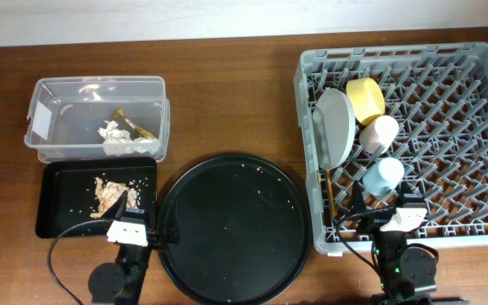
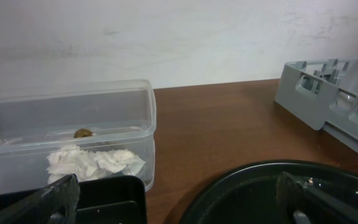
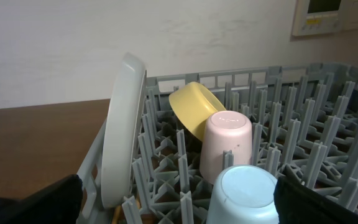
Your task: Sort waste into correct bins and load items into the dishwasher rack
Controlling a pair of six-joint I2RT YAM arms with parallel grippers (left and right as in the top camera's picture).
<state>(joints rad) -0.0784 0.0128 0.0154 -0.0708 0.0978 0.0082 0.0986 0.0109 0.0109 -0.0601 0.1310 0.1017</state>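
The grey dishwasher rack (image 1: pixel 447 127) holds the grey-green plate (image 1: pixel 335 127) on edge, the yellow bowl (image 1: pixel 366 99), the pink cup (image 1: pixel 379 133) and the light-blue cup (image 1: pixel 383 176), both upside down. The chopsticks (image 1: pixel 331 193) lie along its left side. The clear tub (image 1: pixel 98 119) holds white tissue (image 1: pixel 119 141) and a golden-brown wrapper (image 1: pixel 134 124). The black tray (image 1: pixel 66 199) holds beige scraps (image 1: pixel 108 192). My left gripper (image 1: pixel 130 222) is open and empty over the tray's near right corner. My right gripper (image 1: pixel 394 213) is open and empty at the rack's near edge, before the blue cup (image 3: pixel 244 196).
A large round black tray (image 1: pixel 231 227) with a few crumbs lies between the black tray and the rack. Bare wooden table (image 1: pixel 227 93) shows behind it. Both arm bases stand at the near edge.
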